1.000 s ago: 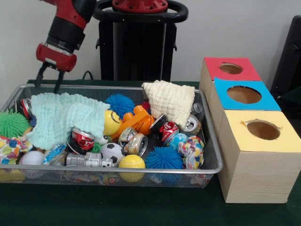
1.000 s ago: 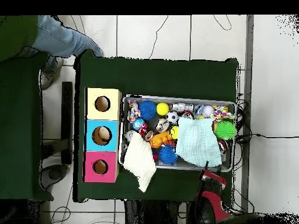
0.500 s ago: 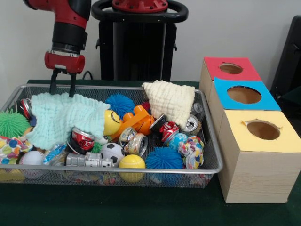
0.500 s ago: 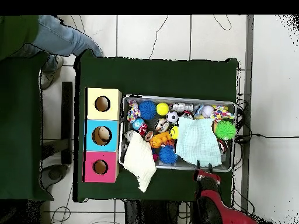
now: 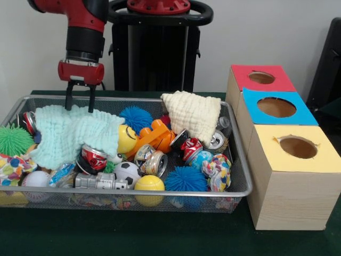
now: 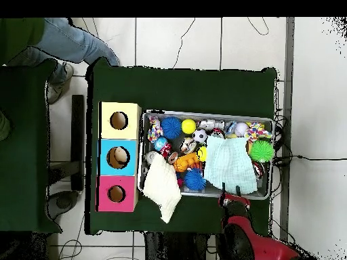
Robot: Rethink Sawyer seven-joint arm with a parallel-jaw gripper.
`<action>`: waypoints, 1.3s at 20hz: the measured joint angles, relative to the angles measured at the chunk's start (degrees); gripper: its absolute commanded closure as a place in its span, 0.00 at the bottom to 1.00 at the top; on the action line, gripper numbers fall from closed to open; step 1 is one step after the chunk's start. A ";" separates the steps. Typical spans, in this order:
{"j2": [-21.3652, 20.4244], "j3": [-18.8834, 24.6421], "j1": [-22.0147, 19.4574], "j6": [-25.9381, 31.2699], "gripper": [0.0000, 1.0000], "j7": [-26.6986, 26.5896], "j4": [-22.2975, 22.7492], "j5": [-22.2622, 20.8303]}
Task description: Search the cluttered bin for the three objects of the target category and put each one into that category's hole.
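Observation:
A wire-mesh bin (image 5: 238, 160) (image 6: 266, 119) holds a jumble of toys. A pale blue knitted cloth (image 5: 72, 133) (image 6: 230, 164) covers its left part in the front view. A cream cloth (image 5: 193, 113) (image 6: 162, 186) drapes over the back right rim. Crushed cans lie among the toys: a red one (image 5: 95, 156) and silver ones (image 5: 154, 161) (image 5: 216, 140). Balls show too: soccer (image 5: 127, 170), yellow (image 5: 149, 184), spiky blue (image 5: 185, 178). My gripper (image 5: 80, 105) (image 6: 232, 196) is open, its tips at the blue cloth's back edge, nothing between them.
Three wooden boxes with round holes stand beside the bin: red (image 5: 260, 78) (image 6: 116, 193), blue (image 5: 276, 106) (image 6: 118, 157), yellow (image 5: 298, 147) (image 6: 118, 120). A green spiky ball (image 5: 13, 140) sits at the bin's left end. A person's leg (image 6: 68, 42) shows at the overhead view's top left.
My gripper has swung rightward in the front view along the bin's back rim and dropped slightly onto the blue cloth's edge. It stays open. The toys have not moved.

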 measured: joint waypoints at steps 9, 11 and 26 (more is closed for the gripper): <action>-0.95 -0.01 1.42 -0.01 0.00 0.00 0.01 1.42; -1.09 -0.06 1.80 -0.05 0.00 0.00 0.01 2.01; 3.45 -0.49 2.94 -3.58 0.00 0.00 -3.53 4.79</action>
